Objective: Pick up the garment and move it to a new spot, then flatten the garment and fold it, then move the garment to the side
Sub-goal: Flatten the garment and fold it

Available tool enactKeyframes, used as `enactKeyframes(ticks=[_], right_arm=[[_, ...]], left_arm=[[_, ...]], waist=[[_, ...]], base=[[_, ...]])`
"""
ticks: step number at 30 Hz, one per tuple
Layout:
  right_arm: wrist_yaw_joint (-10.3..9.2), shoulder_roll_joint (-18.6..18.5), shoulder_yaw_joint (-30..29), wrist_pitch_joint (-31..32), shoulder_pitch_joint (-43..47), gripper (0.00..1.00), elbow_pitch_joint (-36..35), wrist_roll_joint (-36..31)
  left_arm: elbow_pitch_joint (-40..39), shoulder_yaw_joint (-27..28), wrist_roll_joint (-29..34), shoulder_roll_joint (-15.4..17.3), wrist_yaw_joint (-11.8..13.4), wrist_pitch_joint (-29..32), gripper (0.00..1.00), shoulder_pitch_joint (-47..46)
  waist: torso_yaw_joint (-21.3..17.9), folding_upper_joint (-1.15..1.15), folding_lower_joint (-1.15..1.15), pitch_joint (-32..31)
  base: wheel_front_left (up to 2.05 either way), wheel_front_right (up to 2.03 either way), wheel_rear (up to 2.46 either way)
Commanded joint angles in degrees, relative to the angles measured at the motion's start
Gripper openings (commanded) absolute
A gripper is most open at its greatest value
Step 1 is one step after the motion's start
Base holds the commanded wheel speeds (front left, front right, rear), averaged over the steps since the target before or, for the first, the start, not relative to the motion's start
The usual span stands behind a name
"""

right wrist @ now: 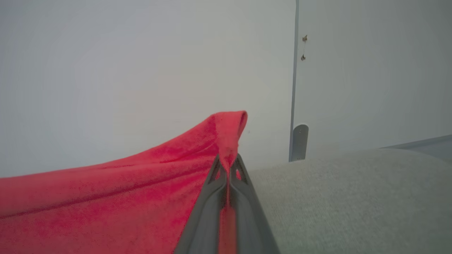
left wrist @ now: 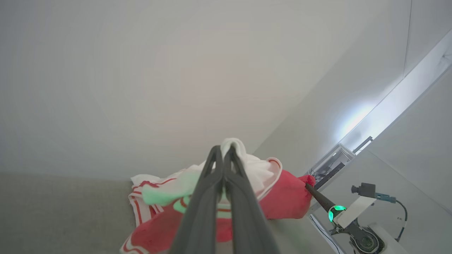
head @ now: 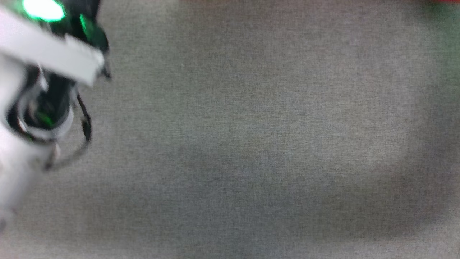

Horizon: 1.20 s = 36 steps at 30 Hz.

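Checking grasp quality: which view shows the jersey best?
Left wrist view: the jersey shows white sleeve, striped trim and red body, pinched by the left hand. Right wrist view gives its plain red fabric in the right hand. Head view is blurred, with a red sliver at the top edge that I cannot identify.

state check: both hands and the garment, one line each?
left hand: shut on the garment's white cloth.
right hand: shut on a red fold of the garment.
garment: bunched, not folded, pinched by both hands; lower part seems to lie on the grey surface.
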Motion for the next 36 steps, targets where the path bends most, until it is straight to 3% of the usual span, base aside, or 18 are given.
enactKeyframes(ticks=[1, 9, 16, 30, 36], right_arm=[[-0.08, -0.43, 0.27, 0.88, 5.16, 0.0, -3.19, 1.7], [-0.08, 0.71, -0.03, 7.29, 28.81, 0.0, -21.01, 6.49], [-0.08, 2.39, -2.49, 11.3, 42.2, 0.0, -31.33, 9.11], [-0.08, 4.05, -8.01, 15.7, 57.02, 0.0, -42.29, 12.89], [-0.08, 4.51, -8.9, 16.87, 58.89, 0.0, -44.45, 14.29]], left_arm=[[-2.38, 2.38, 1.1, -0.55, 0.13, -0.24, 0.0, 5.23], [-13.66, 10.2, 6.28, -2.04, 0.13, -0.18, 0.0, 28.52], [-22.33, 14.03, 9.77, -1.1, 0.13, -0.16, 0.0, 43.2], [-30.98, 15.85, 14.3, 0.21, 0.13, -0.17, 0.0, 60.73], [-31.92, 16.16, 15.89, 0.54, 0.13, -0.17, 0.0, 61.61]], waist=[[0.44, 0.0, 0.0, -1.13], [0.36, 0.0, 0.0, -4.55], [-0.08, 0.0, 0.0, -7.33], [0.52, 0.0, 0.0, -11.39], [0.35, 0.0, 0.0, -11.34]], base=[[0.0, 0.0, 0.0], [0.0, 0.0, 0.0], [0.0, 0.0, 0.0], [0.0, 0.0, 0.0], [0.0, 0.0, 0.0]])
